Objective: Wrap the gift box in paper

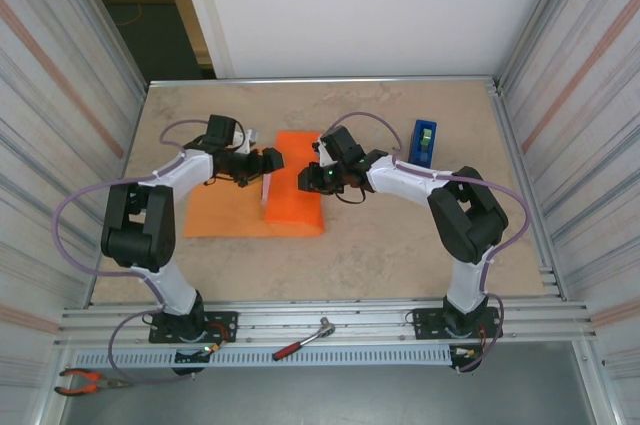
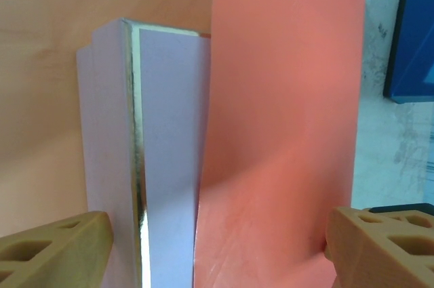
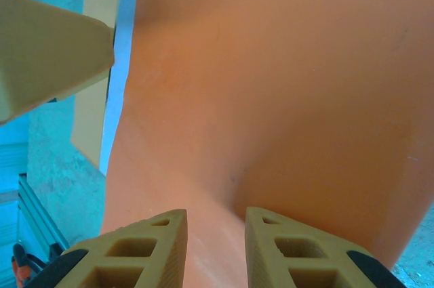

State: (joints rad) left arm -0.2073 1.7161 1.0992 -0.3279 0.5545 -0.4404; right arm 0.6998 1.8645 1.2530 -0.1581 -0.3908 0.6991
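**A:** Orange paper (image 2: pixel 285 98) rises against the right face of the gift box (image 2: pixel 169 152). The box stands on edge on the sheet, around the middle of the surface (image 1: pixel 400 245).

**B:** Which way does it run?

**A:** From above, its bare pale edge runs roughly near-to-far, tilted a little.

**B:** And the tools?

**A:** The left tool (image 2: pixel 217 247) is nearer. Its fingers are spread wide and straddle box and flap together, gripping neither. The right tool (image 3: pixel 213 240) sits on the other side of the flap, to the box's right, fingers almost together but not pinching the paper.

**B:** So the box lies between them?

**A:** Yes. I'd judge the fold goes leftward over it. The blue tape dispenser (image 1: pixel 424 142) stands well apart.
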